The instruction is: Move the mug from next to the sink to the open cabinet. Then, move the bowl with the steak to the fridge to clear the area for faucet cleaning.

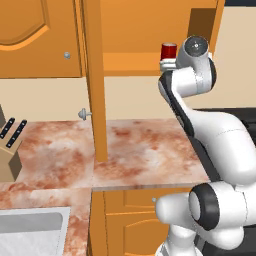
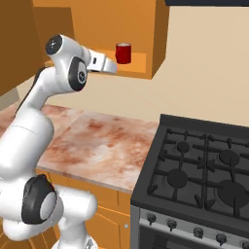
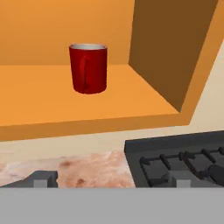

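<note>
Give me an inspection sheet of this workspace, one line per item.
Surface: reddish marbled counter, bare where it shows.
Job's things: red mug upright on the open cabinet shelf; sink corner at lower left.
Clutter: knife block on the counter beside the sink.
Gripper: gripper open, short of the mug, holding nothing.
Cables: nothing seen.
Surroundings: black gas stove to the right; orange base cabinets below.
</note>
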